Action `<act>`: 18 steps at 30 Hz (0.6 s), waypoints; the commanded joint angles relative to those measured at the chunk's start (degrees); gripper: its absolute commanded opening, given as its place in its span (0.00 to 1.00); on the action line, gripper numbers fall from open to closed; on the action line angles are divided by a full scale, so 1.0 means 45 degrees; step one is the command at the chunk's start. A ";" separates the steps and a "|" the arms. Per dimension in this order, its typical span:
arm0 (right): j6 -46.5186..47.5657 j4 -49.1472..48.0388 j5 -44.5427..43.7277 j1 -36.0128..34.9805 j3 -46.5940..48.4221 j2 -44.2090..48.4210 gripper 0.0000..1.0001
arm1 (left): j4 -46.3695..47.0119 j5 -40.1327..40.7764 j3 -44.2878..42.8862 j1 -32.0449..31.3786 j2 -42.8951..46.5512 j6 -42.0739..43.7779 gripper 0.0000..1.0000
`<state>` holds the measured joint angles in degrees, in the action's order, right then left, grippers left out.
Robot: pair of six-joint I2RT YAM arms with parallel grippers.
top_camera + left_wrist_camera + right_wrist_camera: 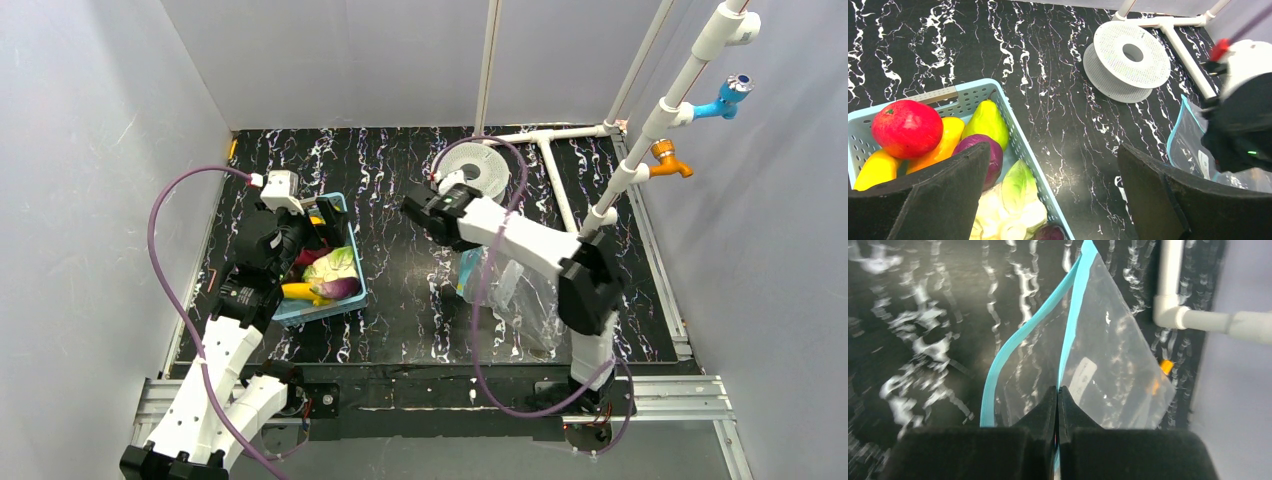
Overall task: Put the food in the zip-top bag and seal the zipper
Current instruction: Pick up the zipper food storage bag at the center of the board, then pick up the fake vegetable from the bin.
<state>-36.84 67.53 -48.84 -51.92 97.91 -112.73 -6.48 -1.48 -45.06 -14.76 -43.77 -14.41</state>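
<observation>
Right hand (1058,390) was clamped tight, fingers pressed together on one lip of the zipper (1071,335). The other lip bowed away to the side, so the mouth gaped. That looked like the point of the grip: pinch one edge, lift it, and keep the zip-top bag (1113,375) open for loading. The bag hung from that pinch toward the right of the bench (400,290), crumpled beneath the right arm.

Over to the left hand (1052,155): jaws spread wide, holding nothing, poised above the far end of the blue basket (1015,137), seemingly lining up a pick.

All the food sat in that basket, none in the bag. The count: one red round fruit (907,127), one green piece (985,122), one pale cabbage (1018,195), two yellow-orange patches (948,137) that may be separate pieces, and two purple ones (985,152). One bag, one basket, two hands, and one white spool (1128,55) beyond.
</observation>
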 commanded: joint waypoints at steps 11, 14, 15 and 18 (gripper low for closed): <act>0.3438 -0.9558 0.6059 -0.0064 -0.6121 0.7951 0.01 | -0.0122 -0.0079 -0.0580 -0.0060 -0.0345 -0.0286 0.98; 0.3122 -1.0691 0.6229 -0.0064 -0.7280 0.8789 0.01 | -0.0179 -0.0130 -0.0592 -0.0111 -0.0468 -0.0350 0.98; 0.3076 -1.0941 0.6242 -0.0064 -0.7523 0.8985 0.01 | -0.0274 -0.0125 -0.0661 -0.0161 -0.0584 -0.0368 0.98; 0.3004 -1.1117 0.6222 -0.0064 -0.7715 0.9225 0.01 | -0.1031 0.0337 -0.1094 -0.0570 -0.1151 -0.0465 0.98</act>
<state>-23.59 25.76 -22.57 -52.05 64.14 -73.65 -7.84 -1.54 -46.30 -15.35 -46.65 -15.75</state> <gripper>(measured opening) 0.028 0.981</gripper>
